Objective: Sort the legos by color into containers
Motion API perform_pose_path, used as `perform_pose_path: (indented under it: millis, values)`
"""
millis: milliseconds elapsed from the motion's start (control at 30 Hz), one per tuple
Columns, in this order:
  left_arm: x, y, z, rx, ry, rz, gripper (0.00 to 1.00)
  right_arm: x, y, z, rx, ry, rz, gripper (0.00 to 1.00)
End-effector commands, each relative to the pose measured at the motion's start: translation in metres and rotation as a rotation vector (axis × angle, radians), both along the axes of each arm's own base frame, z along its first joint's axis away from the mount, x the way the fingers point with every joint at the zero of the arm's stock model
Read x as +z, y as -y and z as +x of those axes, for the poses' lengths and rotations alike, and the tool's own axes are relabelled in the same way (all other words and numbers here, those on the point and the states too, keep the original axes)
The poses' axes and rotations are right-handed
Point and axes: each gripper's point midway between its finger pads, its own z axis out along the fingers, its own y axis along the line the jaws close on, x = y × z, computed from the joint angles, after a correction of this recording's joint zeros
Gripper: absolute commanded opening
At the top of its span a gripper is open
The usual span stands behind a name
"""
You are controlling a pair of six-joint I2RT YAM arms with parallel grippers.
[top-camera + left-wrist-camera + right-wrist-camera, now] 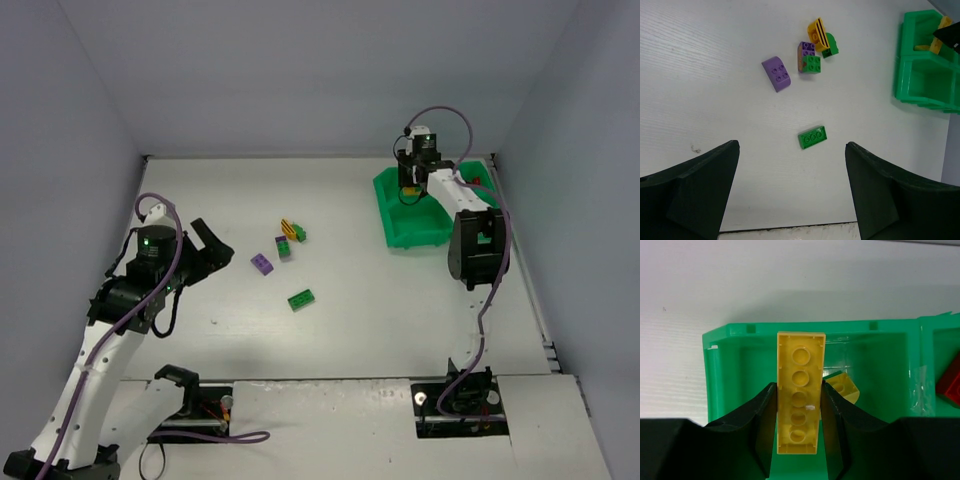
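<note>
Evidently, a yellow brick (800,390) is pinched by the right jaws over the tray (720,335), while several legos (813,137) are left unsorted before the spread left jaws.

Open approach to the lone green brick (813,137): it lies apart from the rest, bare table (715,75) on every side. The left gripper (791,147) faces it, fingers spread wide. Narrow gap between the purple brick (777,73) and the purple-green stack (810,57). That stack, the yellow striped piece (816,32) and the small green piece (830,45) crowd together, no finger room between.

Walls of the tray (720,370) ring the compartment under the right gripper (799,390), whose fingers (765,410) clamp a long yellow brick (800,355). A loose yellow brick (845,385) lies just beside the right finger. Past the divider wall is a red brick (952,382). In the top view the right arm (478,245) stands at the tray's near right corner, blocking that side.
</note>
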Motion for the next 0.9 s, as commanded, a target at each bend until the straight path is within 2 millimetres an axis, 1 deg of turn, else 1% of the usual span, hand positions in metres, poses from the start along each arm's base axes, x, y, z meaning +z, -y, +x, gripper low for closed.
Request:
perform_pose_path:
  millis: [0,33,100,133,167,233,267,333,367,400,467,500,533,567,600,633,667,733,767,833,867]
  values:
    - [0.017,0.004,0.010,0.002,0.061,-0.031,0.80,0.040,0.007,0.019,-0.020,0.122,-0.003,0.14]
    - [0.017,0.004,0.009,0.004,0.058,-0.030,0.80,0.042,0.007,0.020,-0.019,0.126,-0.004,0.20]
    - [0.016,0.003,0.009,0.003,0.057,-0.028,0.80,0.047,0.007,0.020,-0.022,0.135,0.000,0.26]
    - [0.017,0.003,0.009,0.006,0.060,-0.029,0.80,0.049,0.006,0.020,-0.021,0.138,0.000,0.32]
    - [0.015,0.003,0.009,0.005,0.055,-0.029,0.80,0.049,0.006,0.020,-0.019,0.138,0.003,0.42]
    - [0.015,0.004,0.010,0.002,0.056,-0.030,0.80,0.056,0.003,0.017,-0.015,0.147,0.010,0.47]
    - [0.016,0.004,0.009,0.001,0.058,-0.031,0.80,0.058,0.001,0.015,-0.009,0.148,0.012,0.52]
    - [0.016,0.004,0.010,0.001,0.059,-0.032,0.80,0.069,-0.005,0.010,0.004,0.162,0.011,0.55]
    - [0.017,0.005,0.010,0.000,0.062,-0.033,0.80,0.073,-0.008,0.008,0.013,0.167,0.008,0.61]
    - [0.015,0.005,0.010,0.000,0.057,-0.033,0.80,0.086,-0.012,0.005,0.021,0.188,0.005,0.61]
    - [0.015,0.005,0.011,-0.002,0.059,-0.033,0.80,0.095,-0.028,-0.003,0.056,0.201,-0.005,0.60]
    - [0.015,0.006,0.011,-0.006,0.060,-0.035,0.80,0.112,-0.037,-0.007,0.073,0.230,-0.002,0.58]
    - [0.015,0.006,0.011,-0.005,0.061,-0.035,0.80,0.121,-0.058,-0.010,0.115,0.261,0.005,0.56]
    - [0.015,0.006,0.011,-0.008,0.061,-0.036,0.80,0.126,-0.072,-0.014,0.163,0.270,0.008,0.52]
    - [0.014,0.006,0.011,-0.007,0.059,-0.037,0.80,0.137,-0.087,-0.020,0.200,0.288,0.015,0.49]
    - [0.013,0.007,0.012,-0.008,0.059,-0.039,0.80,0.140,-0.103,-0.026,0.244,0.293,0.022,0.46]
    - [0.012,0.007,0.012,-0.009,0.057,-0.039,0.80,0.141,-0.133,-0.036,0.316,0.293,0.030,0.38]
    - [0.011,0.008,0.011,-0.013,0.055,-0.041,0.80,0.142,-0.165,-0.048,0.404,0.291,0.053,0.34]
    - [0.011,0.008,0.011,-0.014,0.055,-0.042,0.80,0.139,-0.195,-0.060,0.473,0.284,0.053,0.33]
    - [0.012,0.008,0.009,-0.017,0.056,-0.044,0.80,0.125,-0.225,-0.068,0.544,0.261,0.050,0.34]
    - [0.012,0.008,0.008,-0.017,0.057,-0.044,0.80,0.122,-0.246,-0.079,0.595,0.242,0.047,0.36]
